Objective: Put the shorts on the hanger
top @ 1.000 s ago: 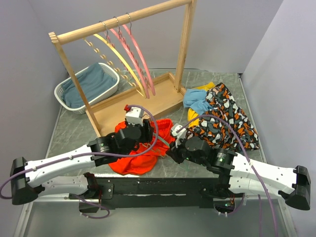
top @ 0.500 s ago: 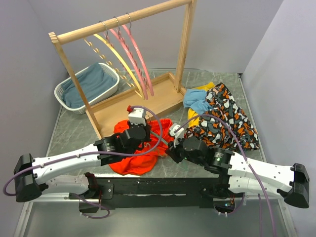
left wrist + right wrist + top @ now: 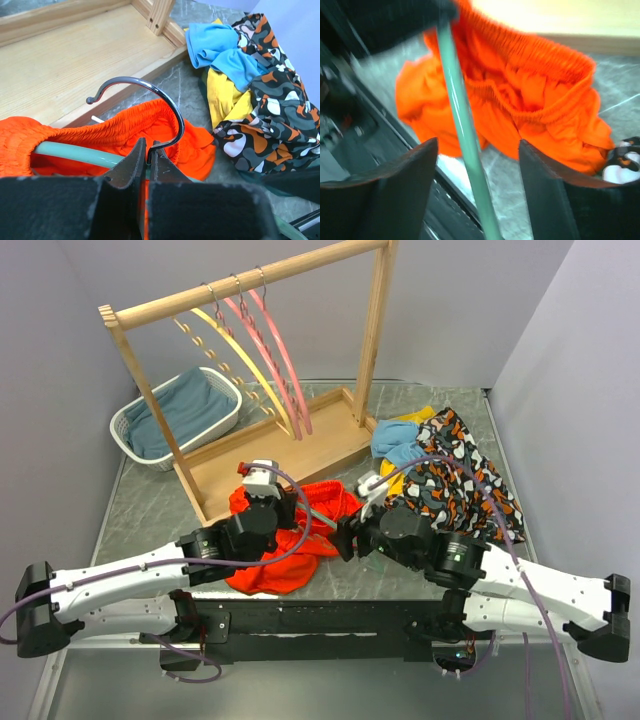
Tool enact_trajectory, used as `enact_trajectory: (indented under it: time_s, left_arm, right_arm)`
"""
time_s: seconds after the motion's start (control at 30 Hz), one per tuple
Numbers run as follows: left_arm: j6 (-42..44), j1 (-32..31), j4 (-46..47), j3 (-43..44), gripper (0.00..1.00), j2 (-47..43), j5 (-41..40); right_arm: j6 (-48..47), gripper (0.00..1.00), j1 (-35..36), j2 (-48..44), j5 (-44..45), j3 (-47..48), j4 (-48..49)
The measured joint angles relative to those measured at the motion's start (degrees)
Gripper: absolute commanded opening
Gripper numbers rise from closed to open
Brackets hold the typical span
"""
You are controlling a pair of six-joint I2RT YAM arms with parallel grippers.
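Desk [image 3: 150,510]: grey, marbled. Shorts [image 3: 290,540] lie bunched at near centre, just in front of the wooden rack [image 3: 280,455] base. Hanger [image 3: 75,154] is held up above the desk, waistband draped over one arm. Left claw [image 3: 148,150] clenched on hanger at hook root. Right claw [image 3: 477,170] released, hanger bar passing between its fingers.

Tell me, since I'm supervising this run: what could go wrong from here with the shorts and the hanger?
1. The left gripper pinches the hanger only at the thin stem of its hook, so the hanger could swivel or slip.
2. The right gripper is open around the bar without holding it. The shorts, with the bar just inside the waistband, may slide off if the bar tilts.
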Motion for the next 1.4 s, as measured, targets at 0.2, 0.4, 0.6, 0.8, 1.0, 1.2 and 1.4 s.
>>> enact_trajectory:
  time_s: [0.2,0.4,0.6,0.8,1.0,1.2,1.4]
  left_arm:
    - [-0.15,-0.11,1.77,-1.05,0.01,-0.37,-0.44]
    - [-0.13,-0.33,3.89,-2.80,0.01,-1.79,-0.46]
    - [0.02,-0.35,4.81,-3.41,0.01,-2.80,-1.31]
    - [0.02,-0.57,5.70,-4.00,0.01,-3.26,-2.23]
    - [0.02,-0.61,6.91,-4.81,0.01,-4.42,-3.41]
    - [0.00,-0.61,7.98,-5.14,0.01,-4.61,-4.87]
    - [-0.50,-0.68,8.74,-5.14,0.01,-5.31,-8.31]
  right_arm:
    - [6.64,0.72,-6.38,-0.33,3.32,8.28,-5.38]
    - [9.75,0.64,-26.25,7.19,-4.70,10.91,-7.56]
    - [10.99,0.61,-29.49,23.15,-8.55,13.64,-8.22]
    - [11.69,0.59,-29.70,33.68,-9.88,17.18,-7.41]
    - [12.79,0.57,-29.73,39.91,-11.19,17.66,-4.96]
    - [13.18,0.07,-29.73,41.16,-11.74,17.42,-3.28]
    - [14.21,0.00,-29.73,33.99,-10.62,13.18,-3.45]
